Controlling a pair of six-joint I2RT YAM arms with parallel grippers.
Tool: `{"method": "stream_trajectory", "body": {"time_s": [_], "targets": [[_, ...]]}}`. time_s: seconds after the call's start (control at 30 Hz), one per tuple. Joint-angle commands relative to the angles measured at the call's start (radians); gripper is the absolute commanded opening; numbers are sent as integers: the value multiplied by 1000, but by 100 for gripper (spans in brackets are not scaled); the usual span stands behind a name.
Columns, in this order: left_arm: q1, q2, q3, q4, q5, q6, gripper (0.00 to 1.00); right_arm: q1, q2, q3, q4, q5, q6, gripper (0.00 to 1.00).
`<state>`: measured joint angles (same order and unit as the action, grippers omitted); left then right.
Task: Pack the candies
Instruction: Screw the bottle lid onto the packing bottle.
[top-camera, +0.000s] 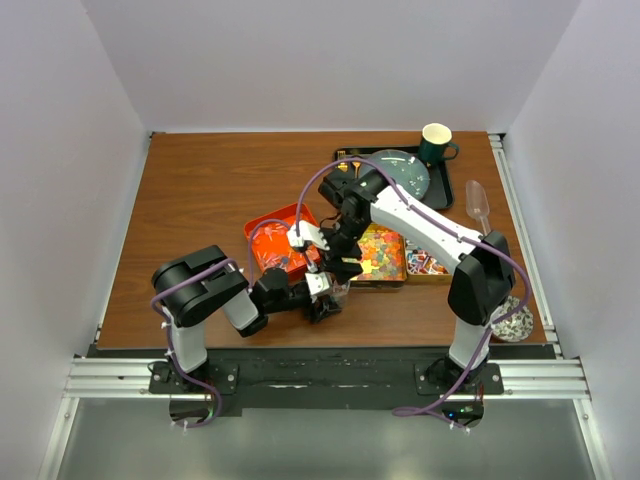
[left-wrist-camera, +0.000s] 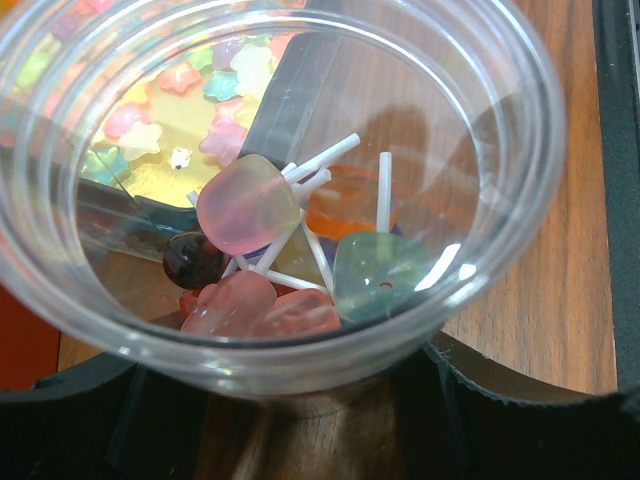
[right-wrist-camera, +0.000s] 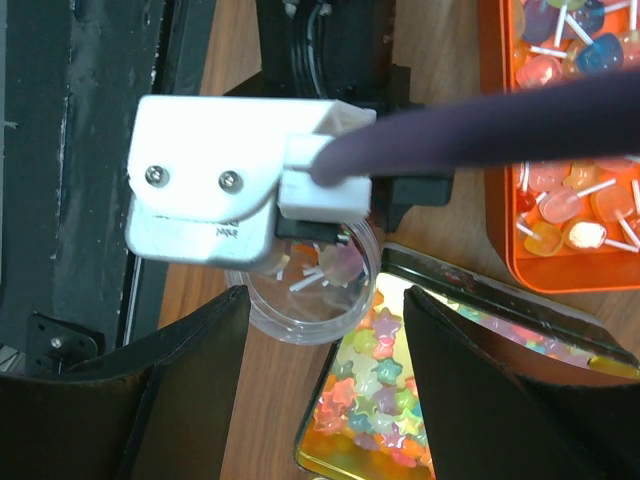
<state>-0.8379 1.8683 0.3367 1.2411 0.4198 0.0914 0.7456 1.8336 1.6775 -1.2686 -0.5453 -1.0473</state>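
Note:
A clear plastic cup (left-wrist-camera: 480, 250) fills the left wrist view. It holds several candies (left-wrist-camera: 250, 205), lollipops in pink, green, orange and dark red with white sticks. My left gripper (left-wrist-camera: 300, 400) is shut on the cup, one black finger on each side of its lower wall (top-camera: 325, 298). My right gripper (right-wrist-camera: 325, 400) hangs open just above, over the cup (right-wrist-camera: 300, 300) and a gold tin of star-shaped candies (right-wrist-camera: 385, 400). Nothing is between its fingers (right-wrist-camera: 190, 390). More lollipops lie in an orange tin (right-wrist-camera: 570, 200).
The orange tin (top-camera: 262, 228) is left of the gold tin (top-camera: 380, 255), with wrapped sweets (top-camera: 428, 264) in a tin beside it. A black tray (top-camera: 462, 190) at the back right carries a grey plate (top-camera: 405, 170) and a green mug (top-camera: 436, 143). A bowl of sweets (top-camera: 515, 322) stands near the right arm's base.

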Motion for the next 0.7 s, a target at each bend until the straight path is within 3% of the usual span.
{"method": "stream_trajectory", "body": {"time_s": [0.0,0.67], "targets": [[10,23,4,-78,-50,22,0,8,6,27,-9,-39,-11,67],[10,28,5,-75,-67,13,0,8,-71,-74,-49,18,12,65]]}}
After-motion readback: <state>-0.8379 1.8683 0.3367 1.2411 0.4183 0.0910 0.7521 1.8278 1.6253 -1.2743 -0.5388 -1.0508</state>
